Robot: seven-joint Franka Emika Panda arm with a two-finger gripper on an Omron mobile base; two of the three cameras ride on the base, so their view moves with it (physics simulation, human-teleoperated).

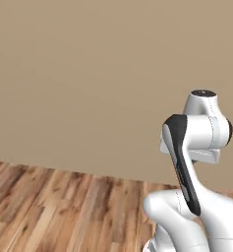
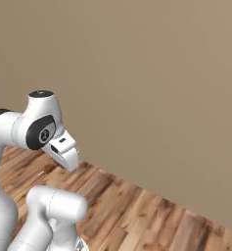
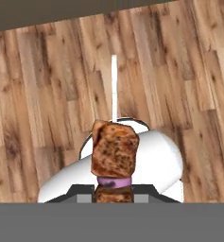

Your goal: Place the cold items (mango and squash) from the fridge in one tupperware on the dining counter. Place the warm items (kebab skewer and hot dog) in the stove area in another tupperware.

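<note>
The two-finger gripper (image 3: pixel 112 196) is pinching the kebab skewer (image 3: pixel 114 153) at the bottom of the hand view, its jaws pressed in on the lowest chunk of the stick. From that pinch the skewer is running up the hand view from the jaws, across the hand's own line of sight, so its long axis is pointing up the picture rather than lying across the jaws. Nearest the jaws a dark browned cube of meat is showing, then a thin purple ring that looks like a slice of onion, then a larger, charred reddish-brown cube, and beyond that the thin white stick is tapering up to a point. Past the skewer, brown wooden floor planks (image 3: pixel 47 85) are stretching out. In the base views the white arm (image 1: pixel 196 147) is folding up close above the base, facing a plain beige wall (image 1: pixel 88 74), so the dark grey tray probably lies elsewhere, and the base seems to be travelling.
</note>
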